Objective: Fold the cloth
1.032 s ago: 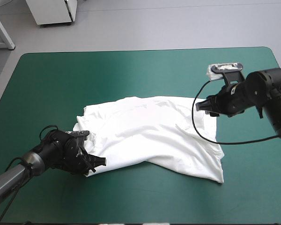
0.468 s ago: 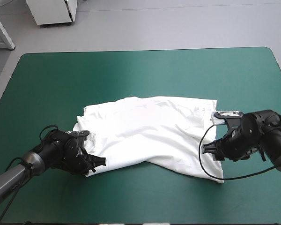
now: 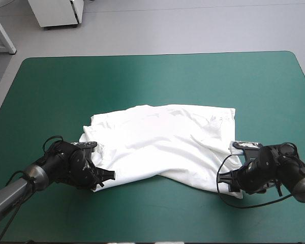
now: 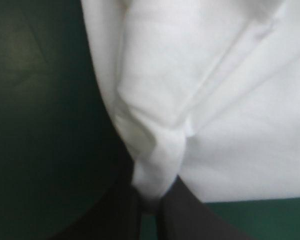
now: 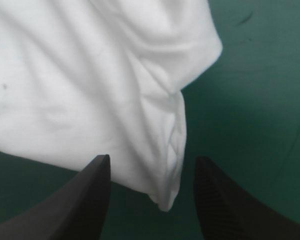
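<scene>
The left gripper (image 3: 102,178) is clamped on the T-shirt (image 3: 162,142) at its near-left corner; the right gripper (image 3: 227,179) stands parted, one finger either side of the near-right corner.

You have the T-shirt (image 3: 162,145) lying spread but rumpled on the teal-green cover (image 3: 142,81), a little below the frame's centre and reaching toward the lower right. Its upper edge runs fairly straight, and its lower edge slants down to a corner at the lower right. Your left gripper (image 3: 102,179) sits low at the lower left of the frame, its tip touching the shirt's lower-left corner, where the cloth bunches into folds. Your right gripper (image 3: 233,182) sits low at the lower right, right against the shirt's lower-right corner.
</scene>
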`<state>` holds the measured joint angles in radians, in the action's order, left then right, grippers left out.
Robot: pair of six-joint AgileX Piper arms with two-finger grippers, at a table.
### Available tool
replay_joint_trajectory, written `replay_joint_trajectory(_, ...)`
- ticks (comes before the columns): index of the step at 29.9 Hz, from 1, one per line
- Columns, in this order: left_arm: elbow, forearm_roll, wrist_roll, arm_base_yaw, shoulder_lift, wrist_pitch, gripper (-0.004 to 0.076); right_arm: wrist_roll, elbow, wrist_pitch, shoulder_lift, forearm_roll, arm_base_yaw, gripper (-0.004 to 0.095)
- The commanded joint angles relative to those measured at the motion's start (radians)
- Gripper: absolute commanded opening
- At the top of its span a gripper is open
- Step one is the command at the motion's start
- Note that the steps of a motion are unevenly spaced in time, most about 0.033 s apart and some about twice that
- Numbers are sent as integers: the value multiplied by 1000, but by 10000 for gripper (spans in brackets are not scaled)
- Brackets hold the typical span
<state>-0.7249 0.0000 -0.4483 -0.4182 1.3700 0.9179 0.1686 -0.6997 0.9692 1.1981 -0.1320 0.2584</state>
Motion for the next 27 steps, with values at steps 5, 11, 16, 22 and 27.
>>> replay_joint_trajectory(5,19,86,-5,1,23,-50,-22,21,63,-110,-22,-9,-4,461)
replay_joint_trajectory(11,19,86,0,1,23,-53,-22,25,86,-166,2,-27,-4,214)
replay_joint_trajectory(16,19,78,14,1,23,-53,-22,20,111,-163,48,-58,-4,92)
replay_joint_trajectory(22,17,74,14,1,23,-53,-22,9,112,-132,56,-58,-4,32)
replay_joint_trajectory(27,-34,78,47,1,19,-26,-22,4,41,-66,1,-51,-4,-16)
